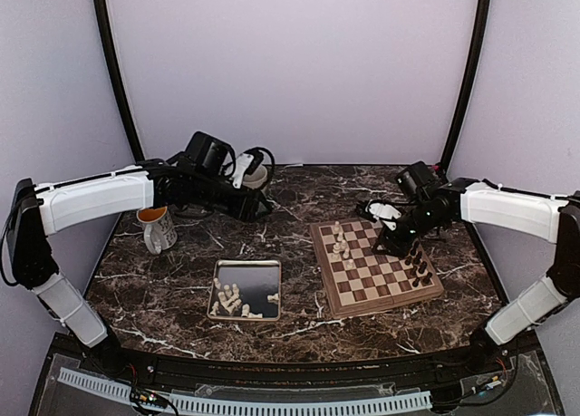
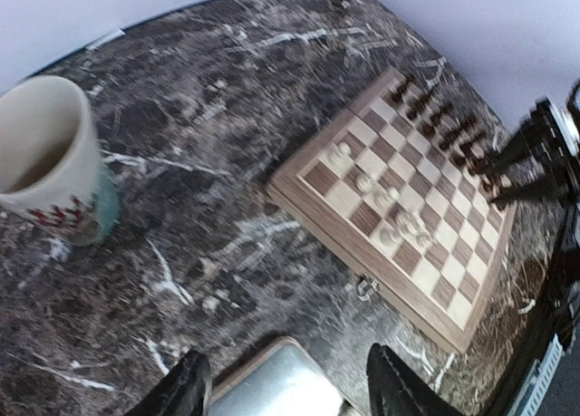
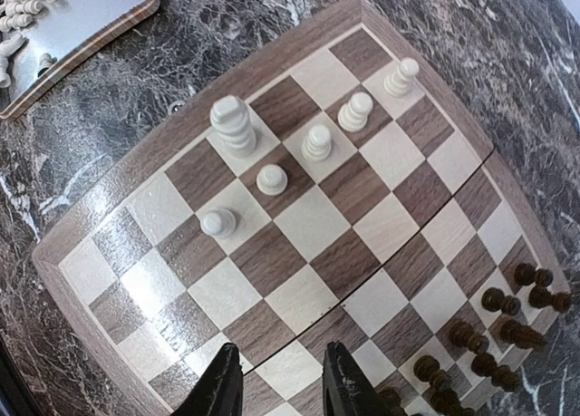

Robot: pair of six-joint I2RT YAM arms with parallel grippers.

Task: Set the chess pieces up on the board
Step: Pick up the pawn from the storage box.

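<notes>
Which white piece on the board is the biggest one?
The chunky ribbed piece, the one on the board closest to the silver tray. The other white ones are all smaller.

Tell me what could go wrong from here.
The right gripper hangs open close to the dark pieces; a swing might topple them. The white pieces on the board stand bunched, so setting another may knock one. Those in the tray lie heaped, awkward to grip singly.
</notes>
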